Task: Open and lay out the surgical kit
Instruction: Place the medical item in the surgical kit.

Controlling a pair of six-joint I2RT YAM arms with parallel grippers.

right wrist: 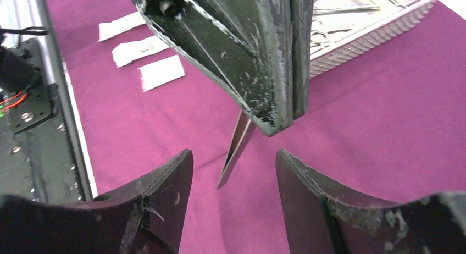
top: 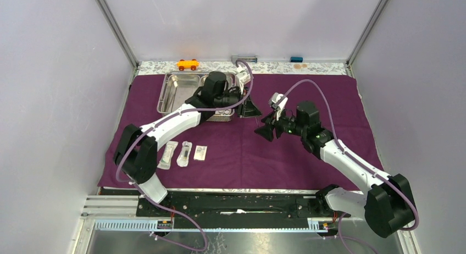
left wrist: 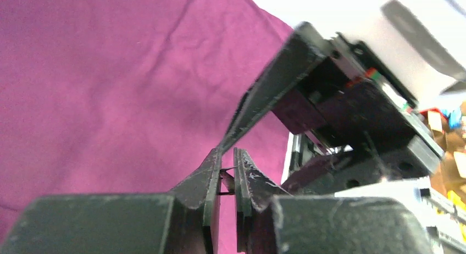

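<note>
The dark purple cloth point(top: 242, 149) lies spread flat, with the steel tray point(top: 181, 89) at its back left. Three sealed packets point(top: 184, 153) lie in a row at the front left. My left gripper point(top: 250, 108) hangs just right of the tray, shut on thin steel tweezers point(right wrist: 236, 149) whose tip points down from its fingers point(right wrist: 264, 61). The left wrist view shows the steel pinched between the pads of the left gripper point(left wrist: 225, 155). My right gripper point(top: 269, 127) faces it, open, and in its own view the right gripper point(right wrist: 233, 152) has one finger either side of the tweezers' tip without touching it.
A small orange toy car point(top: 187, 64) and a blue object point(top: 296, 59) sit on the patterned strip behind the cloth. More steel instruments lie in the tray point(right wrist: 373, 20). A black rail point(top: 236, 202) runs along the near edge between the arm bases.
</note>
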